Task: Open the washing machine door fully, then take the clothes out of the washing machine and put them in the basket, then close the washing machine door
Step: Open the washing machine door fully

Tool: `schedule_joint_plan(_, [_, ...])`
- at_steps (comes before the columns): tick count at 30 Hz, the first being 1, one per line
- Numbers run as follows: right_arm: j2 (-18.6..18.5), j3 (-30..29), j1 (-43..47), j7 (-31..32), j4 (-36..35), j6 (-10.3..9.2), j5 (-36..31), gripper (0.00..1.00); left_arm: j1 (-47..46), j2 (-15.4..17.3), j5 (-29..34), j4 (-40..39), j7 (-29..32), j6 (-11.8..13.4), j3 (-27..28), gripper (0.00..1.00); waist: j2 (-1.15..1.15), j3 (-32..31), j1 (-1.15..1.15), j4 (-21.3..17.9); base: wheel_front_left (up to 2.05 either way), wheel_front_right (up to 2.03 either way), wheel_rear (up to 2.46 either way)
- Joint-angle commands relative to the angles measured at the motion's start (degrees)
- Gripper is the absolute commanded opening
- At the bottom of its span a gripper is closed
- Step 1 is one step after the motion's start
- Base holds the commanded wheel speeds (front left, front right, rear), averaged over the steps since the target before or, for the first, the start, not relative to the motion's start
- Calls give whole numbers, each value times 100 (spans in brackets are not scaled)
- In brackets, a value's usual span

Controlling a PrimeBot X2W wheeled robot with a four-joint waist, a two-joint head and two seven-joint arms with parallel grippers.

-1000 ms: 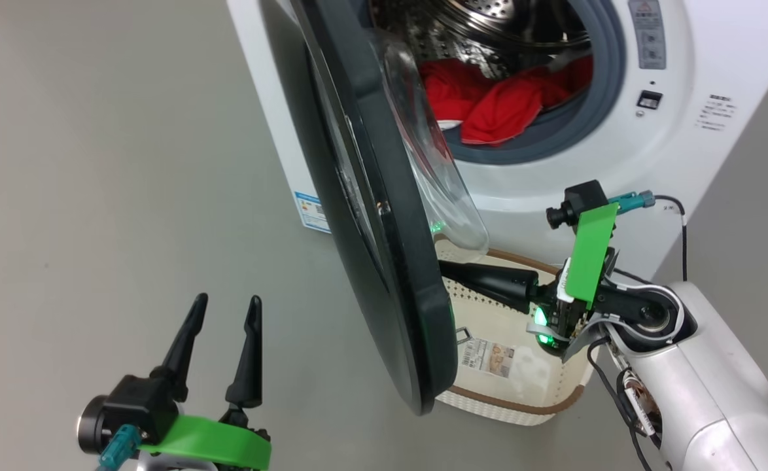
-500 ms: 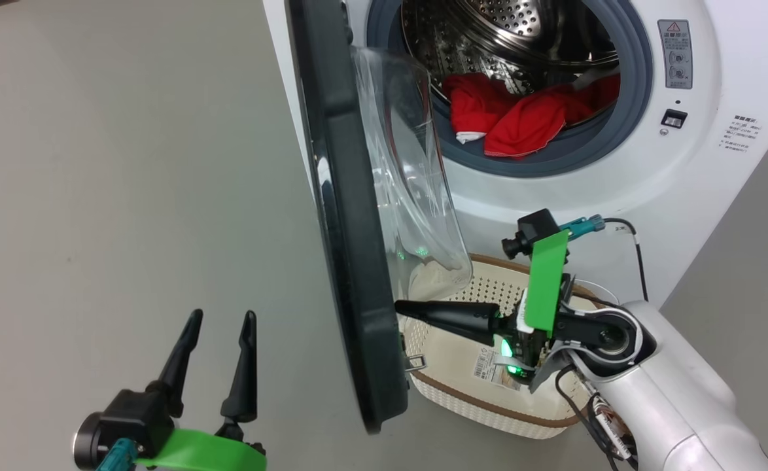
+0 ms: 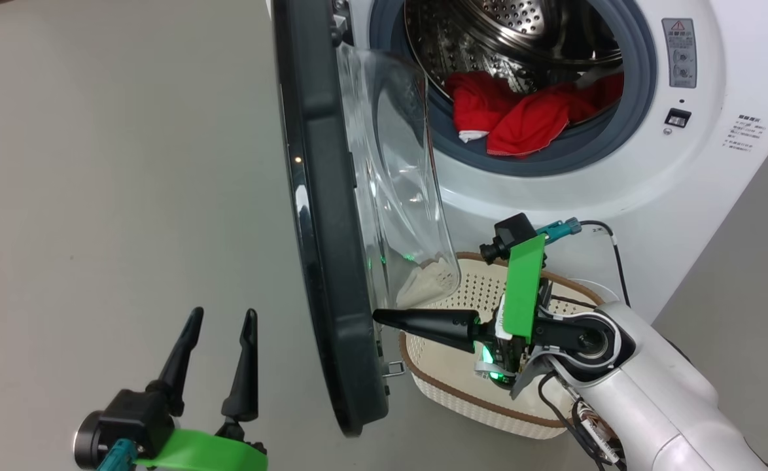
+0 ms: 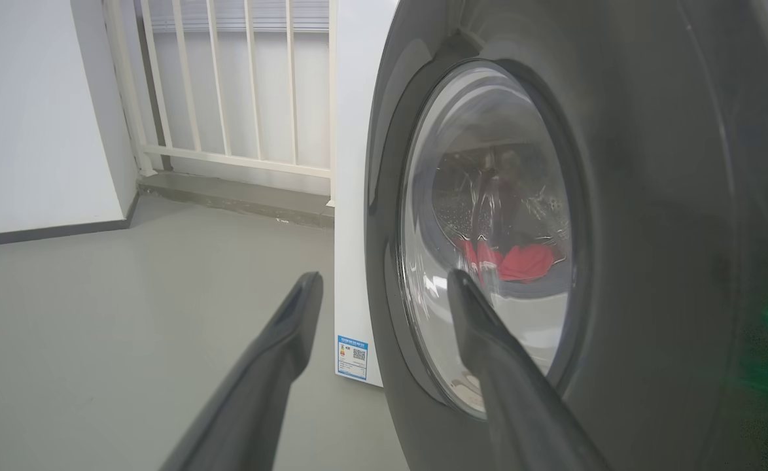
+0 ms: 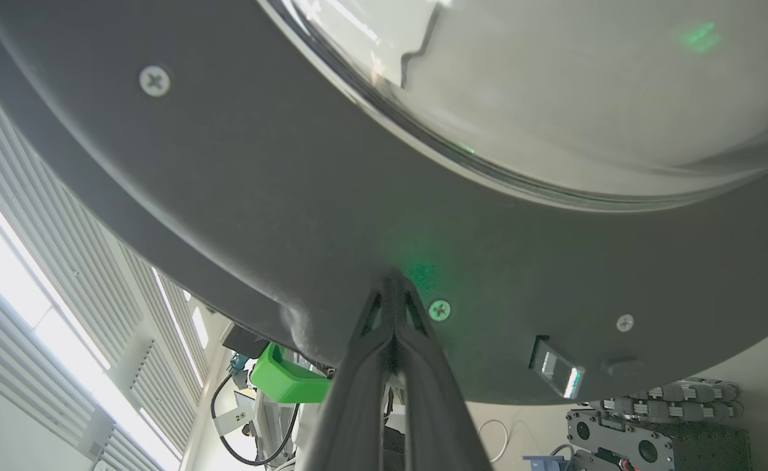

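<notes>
Two fingers of my right gripper [image 3: 379, 316] are pinched together, tips on the inner rim of the washing machine door [image 3: 322, 261], to push it wider. My left gripper [image 3: 224, 314] hangs spread and empty outside. The clothes [image 3: 521, 118] lie inside the washing machine [image 3: 619, 190], with the basket [image 3: 449, 389] waiting below the opening.

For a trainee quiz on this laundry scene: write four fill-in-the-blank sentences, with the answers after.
1. The clothes in the washing machine are ____ in colour.
2. The right gripper touches the washing machine door with its jaws ____.
3. The left gripper holds its jaws ____.
4. The basket has a rim coloured ____.
Missing words: red; shut; open; brown.
</notes>
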Motion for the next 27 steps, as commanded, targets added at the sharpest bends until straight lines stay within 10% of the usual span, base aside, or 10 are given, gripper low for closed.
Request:
schedule_joint_plan(1, [133,114,-149,-36,-139,39,70,0,-33,83,11,-163,-70,40,180,100,0,-33,0,-5,0,0,0])
schedule_joint_plan(8, [133,77,-93,-138,-57,39,-2,0,50,83,27,-150,-70,18,218,100,0,-92,0,-36,0,0,0])
schedule_joint_plan(11, [133,-45,-44,-246,-76,39,-157,50,51,83,38,-137,-70,18,214,100,0,-106,0,-51,0,0,0])
schedule_joint_plan(13, [114,-147,28,-339,-144,39,-318,100,46,83,42,-125,-70,16,205,100,0,-118,0,-62,0,0,0])
schedule_joint_plan(27, [-412,-340,1043,-2223,-1356,39,-1967,100,54,83,157,34,-70,-83,303,100,0,-328,0,-148,0,0,0])
